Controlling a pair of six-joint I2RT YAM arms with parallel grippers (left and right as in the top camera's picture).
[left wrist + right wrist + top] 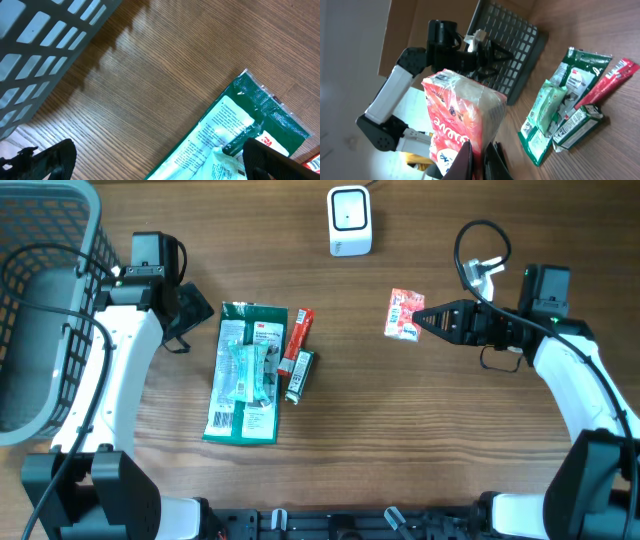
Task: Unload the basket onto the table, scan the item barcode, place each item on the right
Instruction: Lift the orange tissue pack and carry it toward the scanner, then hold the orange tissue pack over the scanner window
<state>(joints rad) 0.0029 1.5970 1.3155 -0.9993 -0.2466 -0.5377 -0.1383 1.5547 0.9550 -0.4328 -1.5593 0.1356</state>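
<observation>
The right gripper (420,320) is closed on a red-and-white packet (404,314), which is pinched by one edge between the two fingertips. In the right wrist view the packet is held upright above the fingers (466,160), with a printed face turned toward the camera. The packet is carried to the right of the table's (450,430) middle, below and to the right of the white scanner (350,221) and well apart from it. The right arm is reached up from its base at the lower right. Its forearm is bent inward and its wrist is laid roughly level, pointing left.

The left gripper (198,312) is spread wide and nothing is held in it. Its fingers (47,159) are seen at the two lower corners of the left wrist view, over bare wood and the top end of a green packet (245,380). The left arm is raised from its base at the lower left, beside a grey basket (40,310), with the wrist turned right toward the green packet. A red stick pack (299,338) and a small dark carton (299,377) lie just beside that packet.

No barcode can be made out on the held packet, as its print is blurred and its lower edge is covered by the fingers. It does not touch the table. The basket is cut off by the frame's left edge.
</observation>
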